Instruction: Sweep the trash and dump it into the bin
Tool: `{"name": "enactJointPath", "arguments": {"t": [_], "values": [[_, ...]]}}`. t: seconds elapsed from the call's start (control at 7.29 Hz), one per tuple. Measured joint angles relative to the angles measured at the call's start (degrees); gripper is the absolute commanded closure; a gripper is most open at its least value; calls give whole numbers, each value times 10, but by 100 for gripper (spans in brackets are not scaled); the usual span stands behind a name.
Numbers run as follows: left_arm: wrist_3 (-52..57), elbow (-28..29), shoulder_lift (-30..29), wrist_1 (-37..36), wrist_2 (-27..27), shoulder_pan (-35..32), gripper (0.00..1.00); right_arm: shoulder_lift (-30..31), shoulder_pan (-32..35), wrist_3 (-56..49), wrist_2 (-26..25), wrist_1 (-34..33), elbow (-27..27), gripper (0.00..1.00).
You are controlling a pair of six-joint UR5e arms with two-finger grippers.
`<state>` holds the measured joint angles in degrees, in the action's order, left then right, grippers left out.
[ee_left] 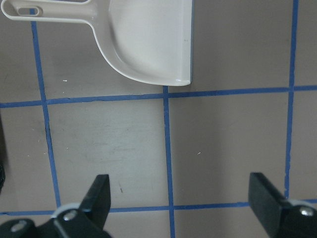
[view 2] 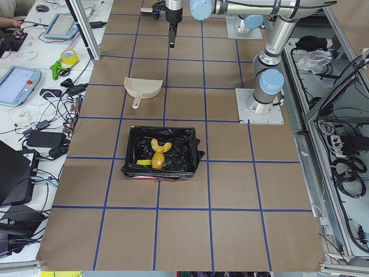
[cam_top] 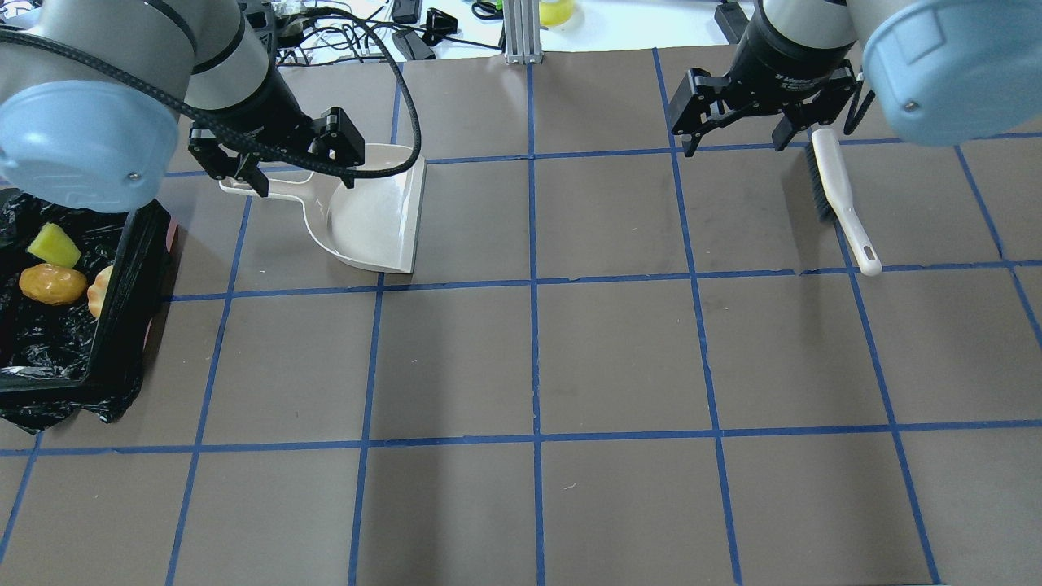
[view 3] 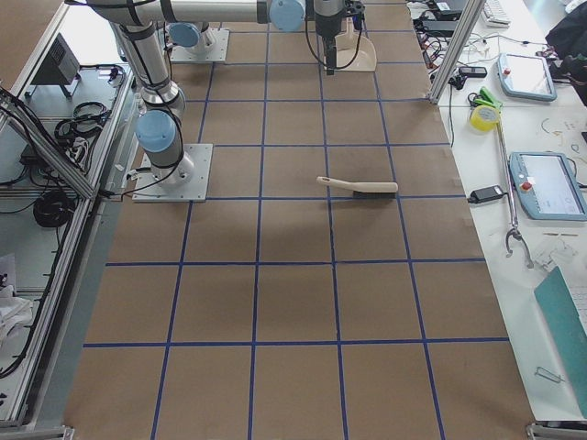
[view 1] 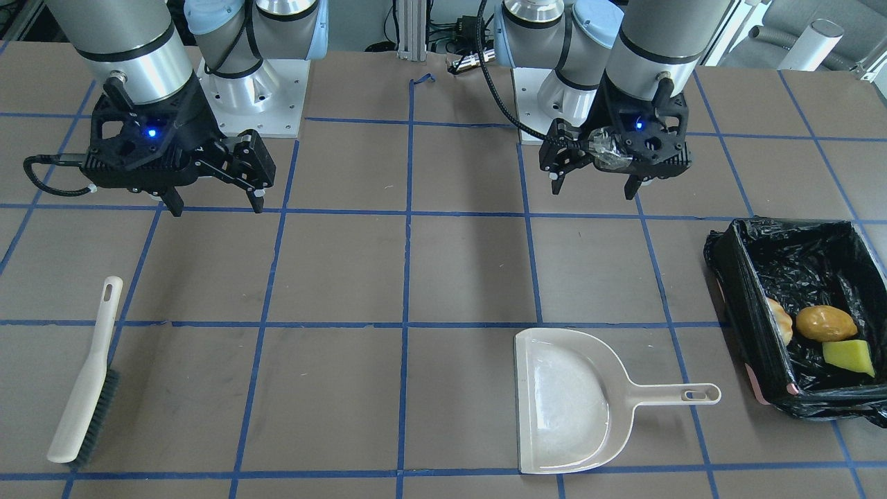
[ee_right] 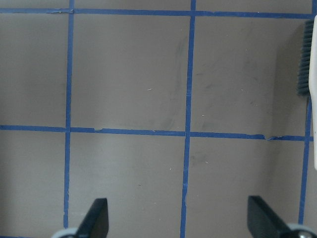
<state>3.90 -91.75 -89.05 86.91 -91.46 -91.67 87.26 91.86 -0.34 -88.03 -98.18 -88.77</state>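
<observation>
Left gripper [view 1: 594, 186] and right gripper [view 1: 216, 206] hover raised, pointing straight down, each spread apart and empty.

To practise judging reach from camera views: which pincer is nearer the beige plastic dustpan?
Left. The left pincer hovers close by the beige plastic dustpan, on the robot's side of it; the right pincer hangs across the table, near the beige long-handled brush.

Place: robotics lab | table [cam_top: 619, 358] being marked off in a blue tape grid [cam_top: 535, 358] | cables [cam_top: 350, 37] and control tablets [view 2: 22, 85] being kept on a bench [view 2: 34, 55] beyond the left gripper [cam_top: 309, 188]
</observation>
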Motion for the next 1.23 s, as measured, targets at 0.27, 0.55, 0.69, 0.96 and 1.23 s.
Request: {"name": "enactJointPath", "arguments": {"t": [0.27, 0.55, 0.69, 0.96, 1.23], "values": [[10, 3, 12, 28, 0, 1, 0, 0, -1, 0, 2, 0, 0, 0], [12, 6, 14, 38, 12, 5, 0, 0, -1, 0, 2, 3, 0, 0], [13, 7, 13, 36, 14, 8, 0, 1, -2, 0, 0, 4, 0, 0], [12, 6, 10, 26, 11, 11, 0, 1, -2, 0, -1, 3, 0, 0], [12, 2, 10, 21, 11, 12, 0, 0, -2, 0, 3, 2, 0, 0]]}}
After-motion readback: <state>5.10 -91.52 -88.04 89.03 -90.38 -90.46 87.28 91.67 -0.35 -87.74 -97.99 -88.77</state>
